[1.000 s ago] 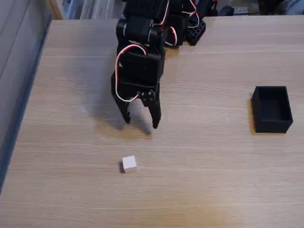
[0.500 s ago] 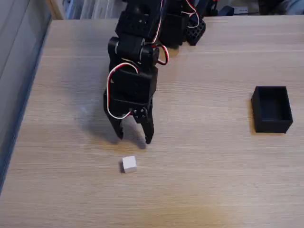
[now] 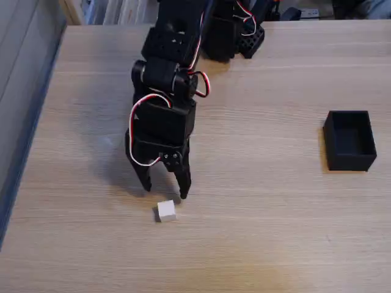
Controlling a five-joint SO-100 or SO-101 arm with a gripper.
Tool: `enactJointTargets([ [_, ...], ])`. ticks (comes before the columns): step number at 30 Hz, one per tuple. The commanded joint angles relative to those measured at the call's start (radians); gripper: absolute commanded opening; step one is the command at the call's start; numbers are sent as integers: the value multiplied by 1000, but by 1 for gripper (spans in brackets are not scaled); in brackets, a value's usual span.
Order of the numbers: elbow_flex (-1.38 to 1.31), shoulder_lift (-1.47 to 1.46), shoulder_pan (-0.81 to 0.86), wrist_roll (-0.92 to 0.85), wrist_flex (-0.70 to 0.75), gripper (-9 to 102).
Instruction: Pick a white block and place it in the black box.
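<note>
Alignment matters most here: the gripper (image 3: 165,188), jaws spread and empty, is poised just above and behind the white block (image 3: 165,210) on the wooden surface (image 3: 275,232). The block should be straddled squarely before closing. The black box (image 3: 349,140) sits well apart at right.

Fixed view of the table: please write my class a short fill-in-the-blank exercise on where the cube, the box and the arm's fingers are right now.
1. The white block rests on the wooden ____.
2. The gripper hangs just above the block with its fingers ____.
3. The black box stands near the ____ edge of the picture.
4. Inside, the black box is ____.

Missing words: table; open; right; empty
</note>
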Motion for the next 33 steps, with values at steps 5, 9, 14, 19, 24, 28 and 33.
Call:
enactJointTargets([
  [5, -80, -32, 0, -5, -6, 30],
  [9, -118, -67, -3, -3, -6, 30],
  [14, -144, -98, -6, -3, -8, 30],
  [19, -155, -115, -9, 3, -8, 30],
  [24, -175, -138, -11, 3, -8, 29],
  [28, -198, -161, -11, 5, -6, 29],
  [33, -216, -179, -11, 0, -6, 28],
])
